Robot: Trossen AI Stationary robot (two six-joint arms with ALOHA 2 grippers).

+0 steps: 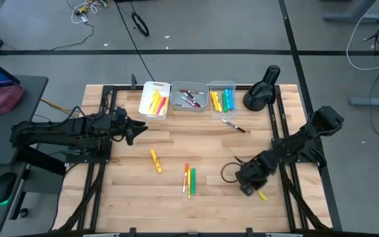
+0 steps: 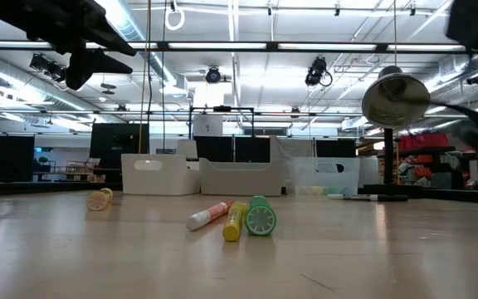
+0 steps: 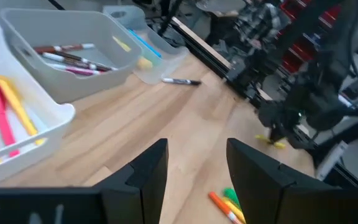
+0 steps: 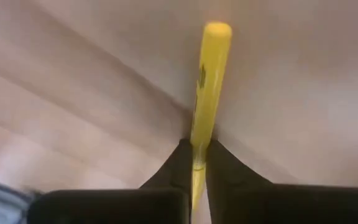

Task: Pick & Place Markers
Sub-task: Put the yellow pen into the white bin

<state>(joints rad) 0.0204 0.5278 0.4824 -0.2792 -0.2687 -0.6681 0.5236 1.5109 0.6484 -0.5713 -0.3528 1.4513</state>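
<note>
My right gripper [image 1: 250, 189] is low over the table's near right part, shut on a yellow marker [image 4: 207, 93]; one end of the marker [image 1: 262, 195] sticks out beside the gripper. My left gripper [image 3: 196, 168] hovers open above the table's left side [image 1: 139, 127] with nothing between its fingers. Loose markers lie on the wood: a yellow-orange one [image 1: 155, 160], a group of orange, yellow and green ones [image 1: 189, 180], and a dark-and-white one [image 1: 234, 125]. More markers lie in three bins at the far edge. My right gripper pinches the yellow marker between its two fingertips [image 4: 180, 163] on the part of its barrel [image 4: 199, 146] nearest the wrist camera. The fingers slant steeply down from above, and the rest of the marker reaches out ahead of them. Whether the marker still rests on the wood I cannot tell.
A white bin [image 1: 155, 100], a grey bin [image 1: 190, 97] and a clear bin [image 1: 222, 97] stand side by side at the far edge. A black lamp [image 1: 262, 92] stands to their right. Black frame rails run along both table sides. Bare wood lies between the arms.
</note>
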